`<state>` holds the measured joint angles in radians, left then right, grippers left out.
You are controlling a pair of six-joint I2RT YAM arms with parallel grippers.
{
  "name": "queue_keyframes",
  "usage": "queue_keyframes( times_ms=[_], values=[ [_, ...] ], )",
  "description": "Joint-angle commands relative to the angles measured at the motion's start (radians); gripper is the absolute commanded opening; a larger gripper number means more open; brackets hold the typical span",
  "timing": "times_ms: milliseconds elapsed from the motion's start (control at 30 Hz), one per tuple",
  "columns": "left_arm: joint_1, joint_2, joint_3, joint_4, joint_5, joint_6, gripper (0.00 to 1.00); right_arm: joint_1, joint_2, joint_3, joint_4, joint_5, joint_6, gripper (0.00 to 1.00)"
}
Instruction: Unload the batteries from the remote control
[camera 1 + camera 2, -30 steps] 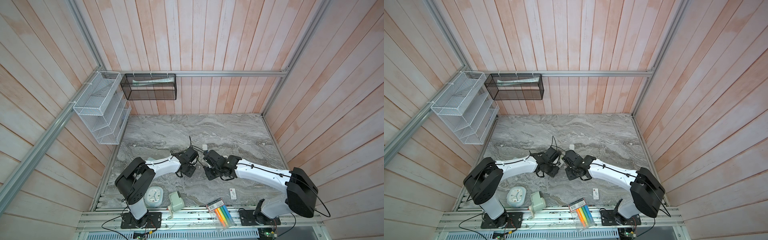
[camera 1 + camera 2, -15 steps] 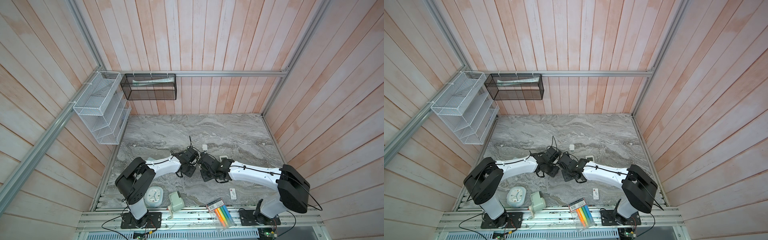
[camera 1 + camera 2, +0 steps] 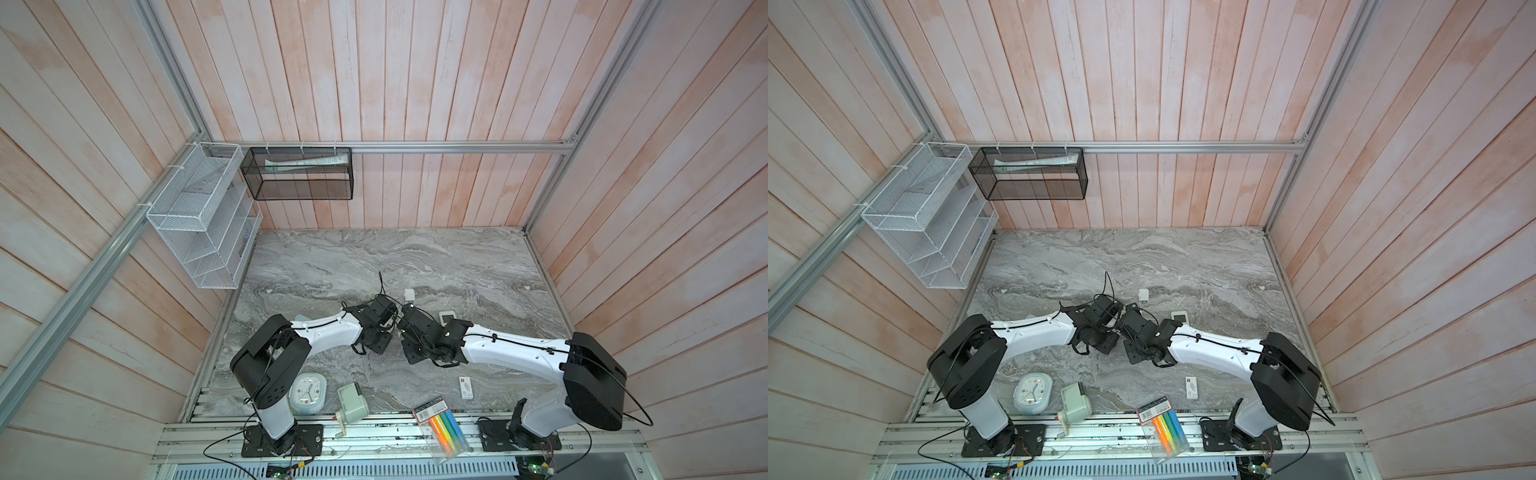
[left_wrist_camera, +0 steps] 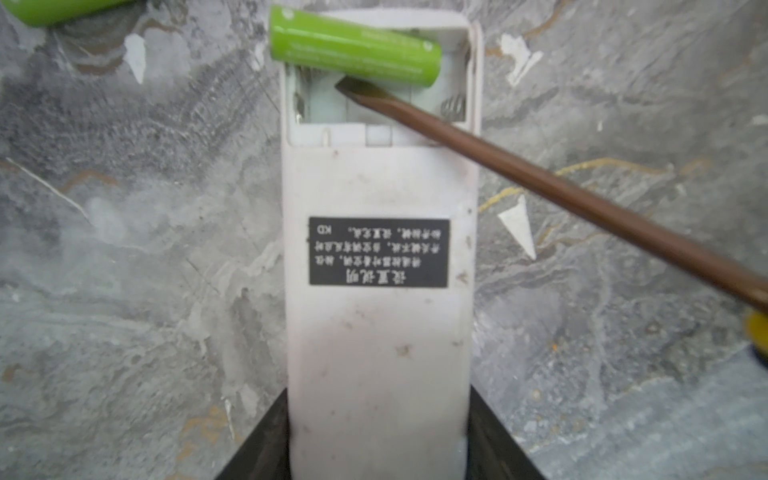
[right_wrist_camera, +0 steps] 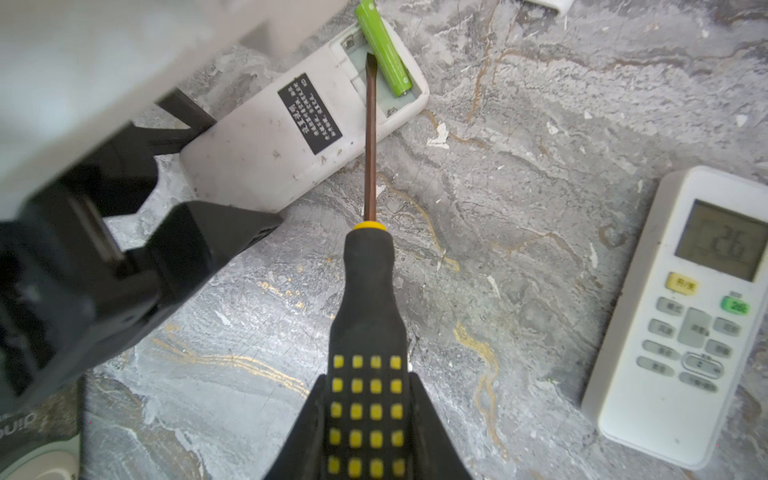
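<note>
Battery (image 4: 353, 45) sits tilted in remote (image 4: 378, 332) end opposite clamping left fingers (image 4: 262, 453); right fingers (image 5: 432, 436) grip screwdriver (image 5: 368, 291).

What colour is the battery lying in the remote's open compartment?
Lime green. The battery shows best in the left wrist view.

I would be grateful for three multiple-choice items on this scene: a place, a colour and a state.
1. The tip of the black-handled, brown-shafted screwdriver is: A) inside the open battery bay of the white plastic remote; B) on a clock; C) in a basket.
2. The cylindrical battery in that bay is: A) yellow; B) lime green; C) blue.
3. The right gripper is: A) open; B) out of view; C) shut on the screwdriver.
A, tip lies in the bay; B, green casing; C, it clamps the handle.
</note>
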<state>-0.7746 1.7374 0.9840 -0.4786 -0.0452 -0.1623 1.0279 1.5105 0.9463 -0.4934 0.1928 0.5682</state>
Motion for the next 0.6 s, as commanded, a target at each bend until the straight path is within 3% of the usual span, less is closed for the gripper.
queue_keyframes(
  times_ms=[0, 567],
  values=[
    [-0.009, 0.053, -0.015, -0.034, 0.052, -0.011, 0.57, 0.007, -0.029, -0.013, 0.005, 0.008, -0.014, 0.0],
    [-0.009, 0.041, -0.019, -0.058, 0.049, -0.008, 0.57, -0.012, -0.071, -0.027, 0.013, 0.051, -0.028, 0.0]
  ],
)
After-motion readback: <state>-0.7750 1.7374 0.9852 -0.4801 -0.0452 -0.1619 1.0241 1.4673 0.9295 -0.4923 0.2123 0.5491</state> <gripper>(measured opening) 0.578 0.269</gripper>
